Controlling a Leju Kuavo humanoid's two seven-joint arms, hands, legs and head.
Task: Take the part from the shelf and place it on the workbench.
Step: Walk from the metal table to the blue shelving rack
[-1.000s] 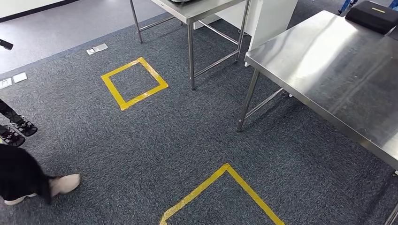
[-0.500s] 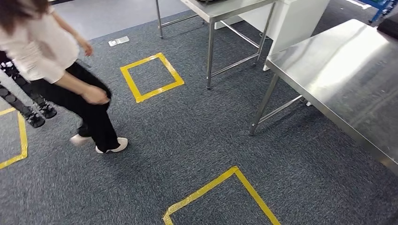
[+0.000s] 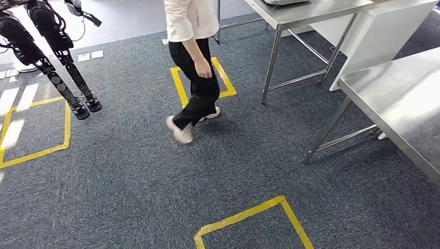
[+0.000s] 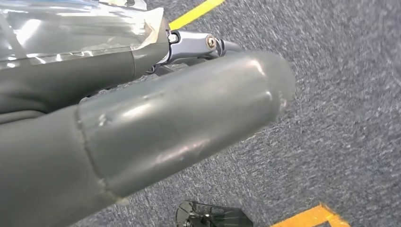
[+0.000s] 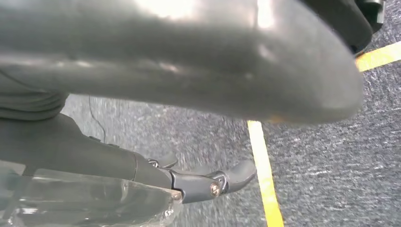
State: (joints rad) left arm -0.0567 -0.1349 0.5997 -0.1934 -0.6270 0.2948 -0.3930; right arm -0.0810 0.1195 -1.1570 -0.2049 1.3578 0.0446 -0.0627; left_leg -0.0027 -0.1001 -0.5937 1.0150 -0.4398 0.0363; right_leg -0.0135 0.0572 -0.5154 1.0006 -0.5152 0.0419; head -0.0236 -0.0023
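A steel workbench [image 3: 399, 104] stands at the right of the head view, its top bare where it shows. A grey metal part is in sight on the table at the back. My left hand [image 4: 142, 127] hangs over the carpet. Its thick thumb and a darker finger [image 4: 198, 45] are spread apart, with floor showing between them. A shiny clear film [image 4: 80, 23] lies along the palm side. My right hand [image 5: 179, 61] hangs the same way, thumb apart from a finger [image 5: 213, 182], with clear film [image 5: 85, 203] by the palm. I see nothing gripped in either hand.
A person [image 3: 194, 57] in a white top and black trousers walks across the carpet ahead. Another robot's black legs [image 3: 57, 62] stand at the far left. A second steel table [image 3: 311, 10] is at the back. Yellow tape squares [image 3: 249, 215] mark the floor.
The whole head view has swung left, so tables and tape squares slid right in the picture. The person came in from the left and walked further away, toward the middle.
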